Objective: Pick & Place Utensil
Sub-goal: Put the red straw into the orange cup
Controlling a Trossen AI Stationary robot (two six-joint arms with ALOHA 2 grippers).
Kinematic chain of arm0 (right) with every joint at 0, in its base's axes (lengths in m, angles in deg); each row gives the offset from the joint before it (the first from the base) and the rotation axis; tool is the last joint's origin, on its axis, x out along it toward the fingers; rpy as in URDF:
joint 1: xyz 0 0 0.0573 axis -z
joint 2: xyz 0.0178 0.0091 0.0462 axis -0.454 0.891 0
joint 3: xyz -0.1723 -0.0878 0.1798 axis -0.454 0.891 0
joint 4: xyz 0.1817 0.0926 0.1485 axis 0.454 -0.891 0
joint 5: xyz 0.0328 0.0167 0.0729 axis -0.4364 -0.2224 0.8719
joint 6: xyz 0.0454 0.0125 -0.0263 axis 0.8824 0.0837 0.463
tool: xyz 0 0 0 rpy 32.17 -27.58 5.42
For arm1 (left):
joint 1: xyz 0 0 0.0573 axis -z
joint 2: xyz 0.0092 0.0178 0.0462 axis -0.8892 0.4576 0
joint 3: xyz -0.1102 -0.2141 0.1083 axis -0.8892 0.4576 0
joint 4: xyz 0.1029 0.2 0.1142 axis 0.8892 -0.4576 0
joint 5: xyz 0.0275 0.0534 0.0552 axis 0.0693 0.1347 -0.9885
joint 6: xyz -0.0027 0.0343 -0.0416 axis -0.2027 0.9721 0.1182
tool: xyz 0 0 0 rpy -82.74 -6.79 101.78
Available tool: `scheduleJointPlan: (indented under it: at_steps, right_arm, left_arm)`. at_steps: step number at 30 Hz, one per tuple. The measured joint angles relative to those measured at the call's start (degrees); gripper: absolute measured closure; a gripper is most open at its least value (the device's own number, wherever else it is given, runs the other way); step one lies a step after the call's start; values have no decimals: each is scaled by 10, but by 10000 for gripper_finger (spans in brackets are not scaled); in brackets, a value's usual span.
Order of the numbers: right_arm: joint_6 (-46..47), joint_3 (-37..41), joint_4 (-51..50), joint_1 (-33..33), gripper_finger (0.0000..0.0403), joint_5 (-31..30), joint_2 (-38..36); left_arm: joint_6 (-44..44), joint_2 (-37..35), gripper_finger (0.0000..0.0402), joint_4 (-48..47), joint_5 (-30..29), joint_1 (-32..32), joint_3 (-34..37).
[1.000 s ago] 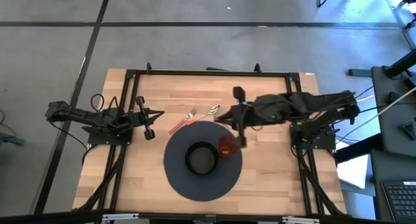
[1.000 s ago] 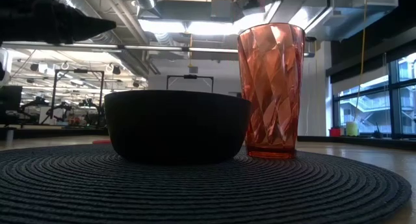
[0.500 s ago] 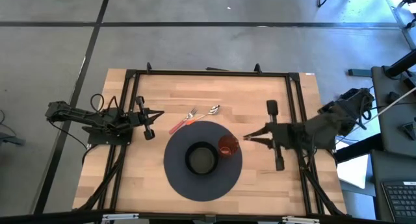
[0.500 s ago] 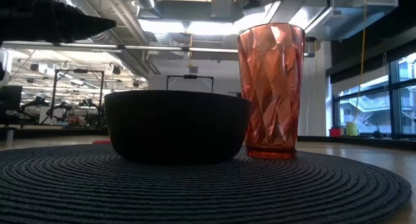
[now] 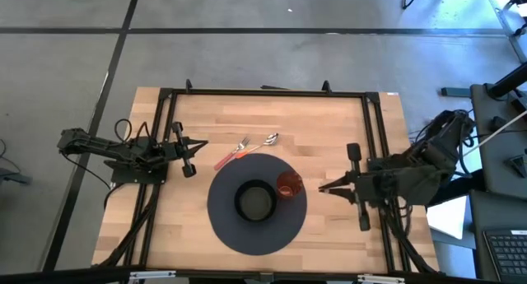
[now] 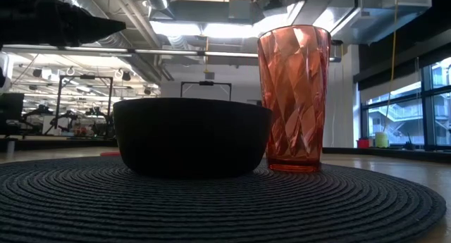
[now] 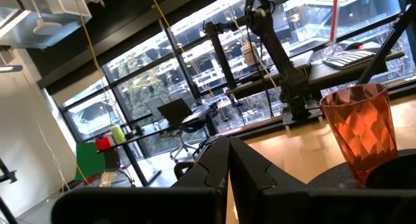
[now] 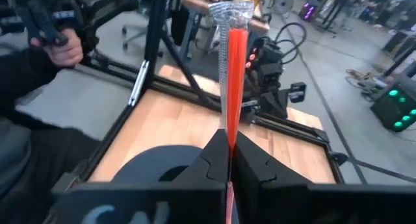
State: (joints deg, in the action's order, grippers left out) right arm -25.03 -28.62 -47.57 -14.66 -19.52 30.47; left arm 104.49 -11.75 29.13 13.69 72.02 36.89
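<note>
My right gripper (image 5: pixel 323 188) hovers over the wood right of the round dark placemat (image 5: pixel 226 226), shut on a red-handled utensil (image 8: pixel 229 87) with a silver end (image 8: pixel 231 13). A black bowl (image 5: pixel 255 202) and a red tumbler (image 5: pixel 288 186) stand on the mat. A pink-handled fork (image 5: pixel 233 151) and a spoon (image 5: pixel 265 142) lie flat on the wood by the mat's far edge. My left gripper (image 5: pixel 202 145) waits shut at the table's left, holding nothing. My right gripper pinches the utensil's red handle (image 8: pixel 229 136) between its two shut fingers (image 8: pixel 211 156). The handle runs along the line where the fingers meet. The silver end sticks out well past the fingertips. The utensil is lifted clear of the table.
A black frame (image 5: pixel 263 93) runs around the tabletop, with bare wood between the mat and its right rail. In the right wrist view a person's hand (image 8: pixel 62 50) holds a controller beyond the table's edge.
My right gripper has swung from above the mat's far edge, by the tumbler, toward the table's right edge and a little toward the near edge, staying shut. The bowl, tumbler, fork and spoon have kept their places.
</note>
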Motion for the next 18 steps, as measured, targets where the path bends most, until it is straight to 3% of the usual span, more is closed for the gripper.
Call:
scheduleJointPlan:
  at_steps: [12,18]
  right_arm:
    - [-94,339,342,41,398,10,-228]
    - [-112,440,463,65,398,42,-258]
  left_arm:
    - [0,0,393,9,0,0,0]
    - [0,0,394,10,0,0,0]
